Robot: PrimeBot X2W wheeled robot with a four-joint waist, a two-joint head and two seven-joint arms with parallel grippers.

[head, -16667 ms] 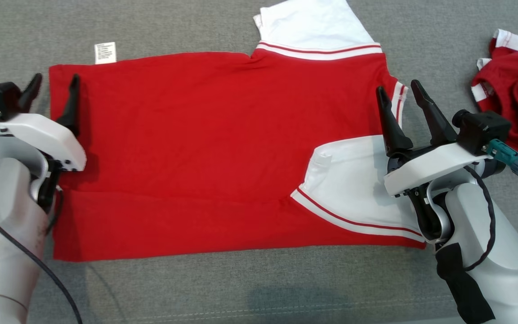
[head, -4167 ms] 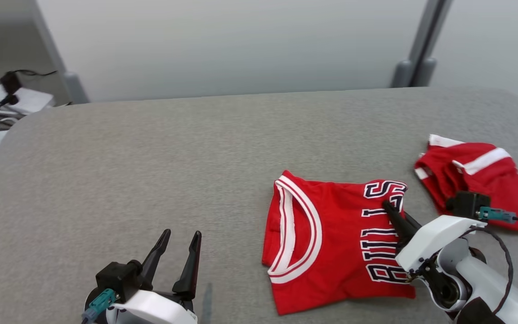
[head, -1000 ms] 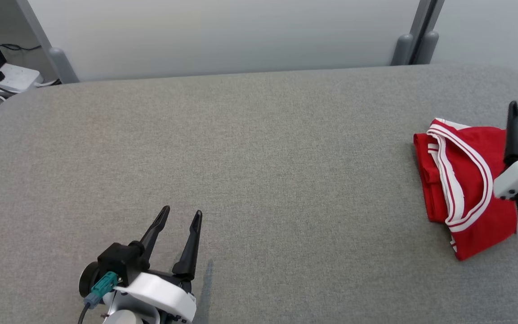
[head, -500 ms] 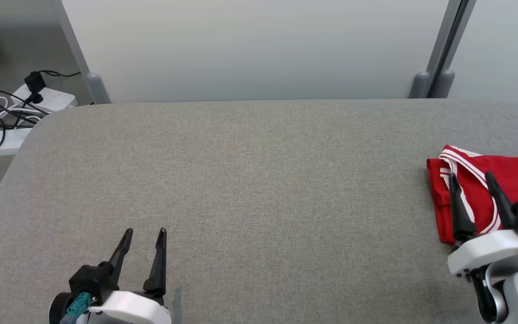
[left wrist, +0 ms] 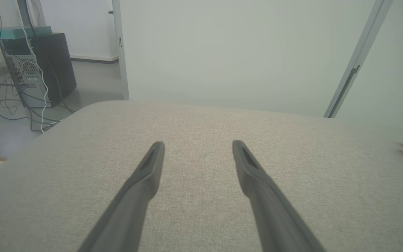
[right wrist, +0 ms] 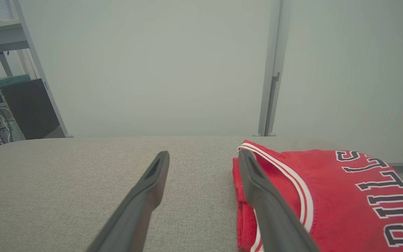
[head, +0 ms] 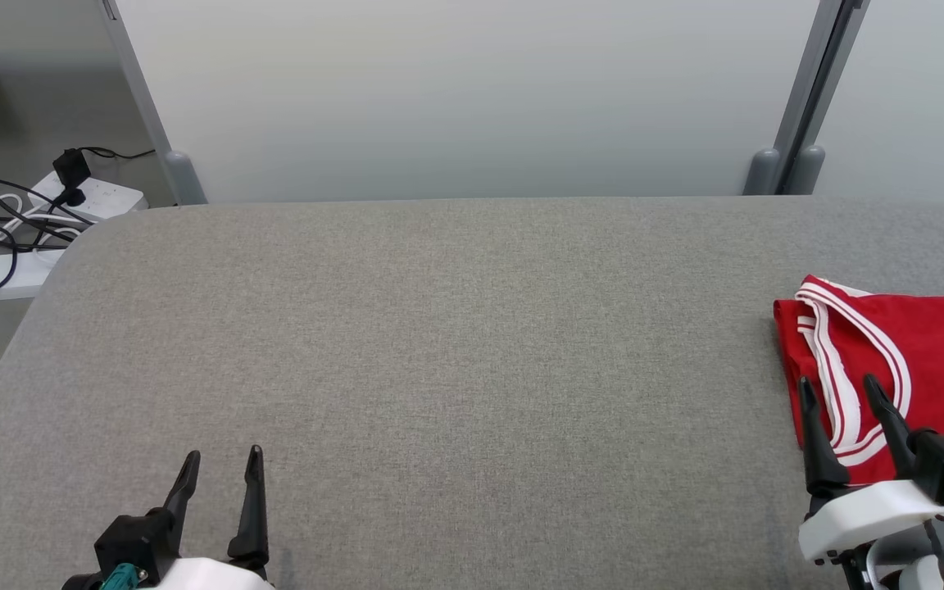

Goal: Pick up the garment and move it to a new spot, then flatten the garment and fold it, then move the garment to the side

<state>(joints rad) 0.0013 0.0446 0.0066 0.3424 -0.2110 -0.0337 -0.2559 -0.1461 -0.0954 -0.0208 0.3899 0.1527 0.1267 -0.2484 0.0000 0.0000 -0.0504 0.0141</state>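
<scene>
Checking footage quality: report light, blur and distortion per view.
Head view: soft even light, sharp, no glare. Left wrist view: fingers slightly soft close up; the grey post leans, probably wide-angle distortion. Right wrist view: garment lettering crisp, no glare.

garment (head: 923,352): cut by right frame edge, lettering partly lost | left wrist view: garment a red sliver at right edge | right gripper (right wrist: 203,154): finger (right wrist: 268,203) covers garment's left border | left gripper (head: 224,452): body cut at bottom edge
</scene>
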